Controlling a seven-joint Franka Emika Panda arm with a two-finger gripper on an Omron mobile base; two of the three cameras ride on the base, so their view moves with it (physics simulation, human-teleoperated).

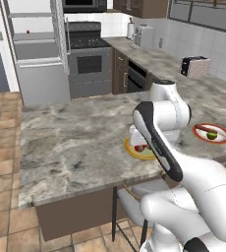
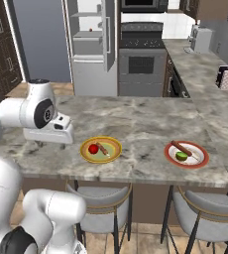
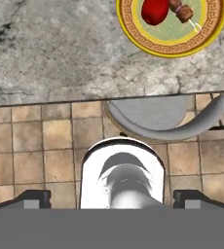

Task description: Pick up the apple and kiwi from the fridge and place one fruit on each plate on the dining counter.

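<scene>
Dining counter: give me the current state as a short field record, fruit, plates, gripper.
apple: on the yellow plate, apple left of the brown skewer
kiwi: on the red-rimmed white plate, kiwi beside the brown skewer
plates: both on the dining counter, apart, near its front edge
gripper: gripper open, holding nothing, left of the yellow plate
fridge: fridge door open in the background
task status: one fruit on each plate

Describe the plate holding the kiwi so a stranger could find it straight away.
On the long marbled dining counter sit two plates above the stools. The kiwi lies on the white plate with the red rim; the yellow plate carries the red apple.
</scene>
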